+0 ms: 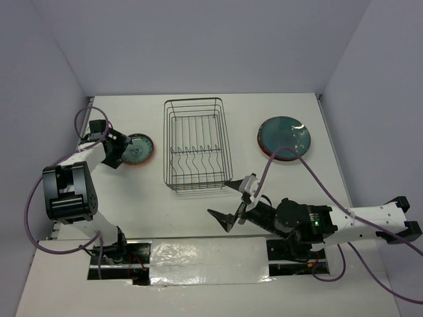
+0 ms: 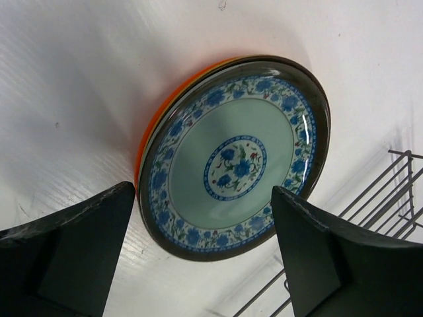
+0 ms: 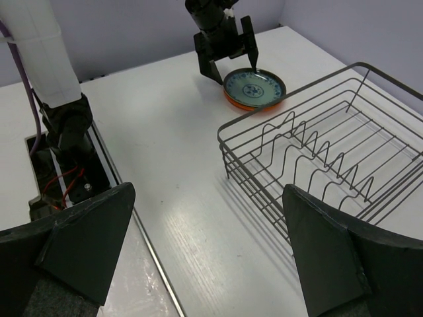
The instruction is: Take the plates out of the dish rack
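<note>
Left tool [image 2: 201,187] and right tool [image 3: 208,190] both released, empty; left one lifting crooked could clip the small blue-flowered round plate [image 2: 234,158].

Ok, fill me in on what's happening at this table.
The dish rack is being unloaded and holds no plates. The left pincer hangs open over a blue-patterned plate stacked on an orange one, left of the rack. The right pincer is open and empty near the rack. A teal plate lies to its right.
</note>
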`<action>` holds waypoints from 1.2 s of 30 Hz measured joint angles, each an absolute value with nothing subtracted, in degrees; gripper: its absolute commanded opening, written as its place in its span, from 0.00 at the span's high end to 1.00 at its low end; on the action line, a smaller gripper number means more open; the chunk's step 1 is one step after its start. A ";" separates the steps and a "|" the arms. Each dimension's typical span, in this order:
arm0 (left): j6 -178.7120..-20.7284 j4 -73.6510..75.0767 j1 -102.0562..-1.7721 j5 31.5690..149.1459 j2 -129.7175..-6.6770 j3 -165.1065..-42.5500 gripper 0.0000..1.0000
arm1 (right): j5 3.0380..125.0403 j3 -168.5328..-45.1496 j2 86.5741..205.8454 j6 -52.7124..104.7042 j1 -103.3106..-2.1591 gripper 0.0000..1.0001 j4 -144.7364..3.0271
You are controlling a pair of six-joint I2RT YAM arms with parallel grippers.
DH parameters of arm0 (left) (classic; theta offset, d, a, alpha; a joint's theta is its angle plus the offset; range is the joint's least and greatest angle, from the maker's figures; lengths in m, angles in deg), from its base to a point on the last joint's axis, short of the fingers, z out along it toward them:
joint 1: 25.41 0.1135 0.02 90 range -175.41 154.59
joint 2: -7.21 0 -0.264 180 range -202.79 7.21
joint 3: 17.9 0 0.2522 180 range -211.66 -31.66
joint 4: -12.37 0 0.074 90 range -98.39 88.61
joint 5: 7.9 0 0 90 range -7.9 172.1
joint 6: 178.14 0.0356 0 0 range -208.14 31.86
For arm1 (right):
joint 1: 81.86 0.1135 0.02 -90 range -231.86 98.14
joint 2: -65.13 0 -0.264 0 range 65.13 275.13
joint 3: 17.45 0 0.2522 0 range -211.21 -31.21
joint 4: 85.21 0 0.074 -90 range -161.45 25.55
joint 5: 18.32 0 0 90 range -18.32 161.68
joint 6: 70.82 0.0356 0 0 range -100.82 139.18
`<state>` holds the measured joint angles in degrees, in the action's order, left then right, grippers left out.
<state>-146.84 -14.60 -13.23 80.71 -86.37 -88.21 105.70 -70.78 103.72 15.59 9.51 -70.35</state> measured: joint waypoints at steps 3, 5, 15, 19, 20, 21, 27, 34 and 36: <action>-146.86 -16.11 -13.23 80.40 -85.43 -88.30 0.01 | 105.68 -70.78 103.72 15.96 9.51 0.00 -70.15; -146.82 -17.27 -13.23 79.92 -84.12 -88.30 0.00 | 105.66 -70.60 103.72 16.18 9.51 0.00 -70.13; -141.74 -29.62 -13.23 75.99 -72.45 -91.86 0.01 | 118.09 -73.29 107.28 25.79 9.14 0.00 -61.71; -135.10 -33.20 -13.82 76.12 -59.62 -91.86 0.02 | 124.34 -82.67 113.47 40.50 0.99 0.00 -46.04; -133.09 -34.01 -14.32 75.97 -56.08 -92.13 0.02 | 124.43 -84.33 114.36 42.43 -2.16 0.00 -44.12; -131.19 -34.60 -14.91 75.77 -52.60 -92.48 0.02 | 124.13 -85.40 114.91 43.74 -5.72 0.00 -42.65; -120.54 -37.44 -16.29 71.79 -36.76 -92.72 0.01 | 122.29 -88.18 115.04 47.72 -19.67 0.00 -34.24; -115.01 -38.30 -16.86 70.24 -21.54 -82.99 0.00 | 117.22 -85.20 103.50 45.07 -33.68 0.00 -31.83; -114.88 -38.95 -16.90 69.56 -18.66 -80.74 0.00 | 117.11 -84.64 98.76 45.03 -33.94 0.00 -30.17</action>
